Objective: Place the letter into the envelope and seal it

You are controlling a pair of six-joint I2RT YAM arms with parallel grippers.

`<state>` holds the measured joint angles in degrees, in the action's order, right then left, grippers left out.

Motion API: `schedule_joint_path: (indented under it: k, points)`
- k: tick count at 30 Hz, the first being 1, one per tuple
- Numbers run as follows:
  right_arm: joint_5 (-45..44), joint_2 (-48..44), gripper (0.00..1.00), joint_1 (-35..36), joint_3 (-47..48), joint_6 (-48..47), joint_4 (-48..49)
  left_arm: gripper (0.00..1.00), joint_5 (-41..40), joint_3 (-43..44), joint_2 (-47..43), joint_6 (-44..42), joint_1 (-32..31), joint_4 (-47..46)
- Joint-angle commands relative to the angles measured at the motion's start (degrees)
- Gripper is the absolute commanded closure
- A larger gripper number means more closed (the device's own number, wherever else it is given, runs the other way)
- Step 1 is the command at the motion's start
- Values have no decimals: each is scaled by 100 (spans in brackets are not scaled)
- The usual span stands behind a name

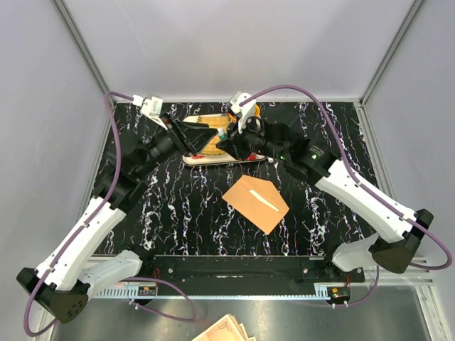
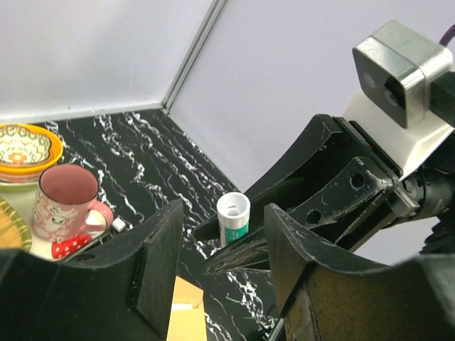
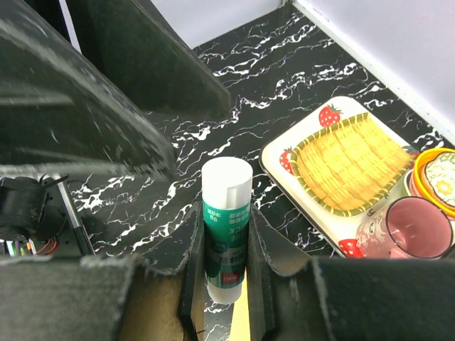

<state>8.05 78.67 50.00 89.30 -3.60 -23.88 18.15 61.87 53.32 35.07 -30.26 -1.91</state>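
Kraft envelope [image 1: 256, 204] lies diagonally; right claw [image 3: 226, 238] grips glue stick [image 3: 227, 192]; left claw [image 2: 222, 249] gapes.

A black worktop [image 1: 178, 213] veined with white marble streaks fills the enclosure. Plain, pale grey-lilac walls [image 1: 234, 42] rise along its far, left and right edges. Slim aluminium posts [image 1: 80, 44] slant up from the far corners. A black metal rail [image 1: 234, 290] runs along the near edge. The light is soft and even.

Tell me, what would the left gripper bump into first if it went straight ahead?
Probably the glue stick, held by the right gripper just ahead of the open left gripper.
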Motion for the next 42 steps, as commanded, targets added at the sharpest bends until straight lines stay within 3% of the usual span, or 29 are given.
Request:
schedule_joint_path:
  k: [1,8,11,14,15,20,25,26,30,35,36,38,39,42]
  points:
    - [-103,87,100,45,299,193,199,48,-400,414,187,-220,-173,182]
    - [-76,139,100,115,334,184,235,59,-400,449,372,17,-252,306]
    - [-23,157,100,133,352,219,226,74,-313,440,398,79,-252,253]
    - [73,140,100,124,352,236,226,99,-41,266,337,158,-244,-219]
    - [160,131,100,124,343,245,217,100,91,204,311,202,-226,-361]
    - [923,-106,100,11,247,280,304,100,1320,-200,240,623,-25,-1483]
    - [3217,-484,100,-446,-70,1287,1217,100,2841,-587,267,1211,99,-3075]
    - [3568,-476,100,-525,-70,1483,1358,100,3087,-623,336,1343,99,-3766]
    - [5184,-379,100,-632,0,2142,1876,100,4176,-518,714,2588,99,-5501]
    - [6040,-230,100,-623,-333,3610,3115,100,4767,-175,1416,4101,-172,-7896]
    - [6102,-195,100,-623,-343,3716,3361,100,4829,-131,1522,4635,-208,-8225]
    - [6208,-116,100,-632,-264,3831,3390,100,4838,-166,1629,4764,-217,-8554]
    - [6182,-107,100,-632,-220,3779,3259,88,4838,-244,1594,4494,-208,-8502]
    - [5718,-185,100,-702,-106,3130,2434,46,4227,-438,1217,3599,107,-6504]
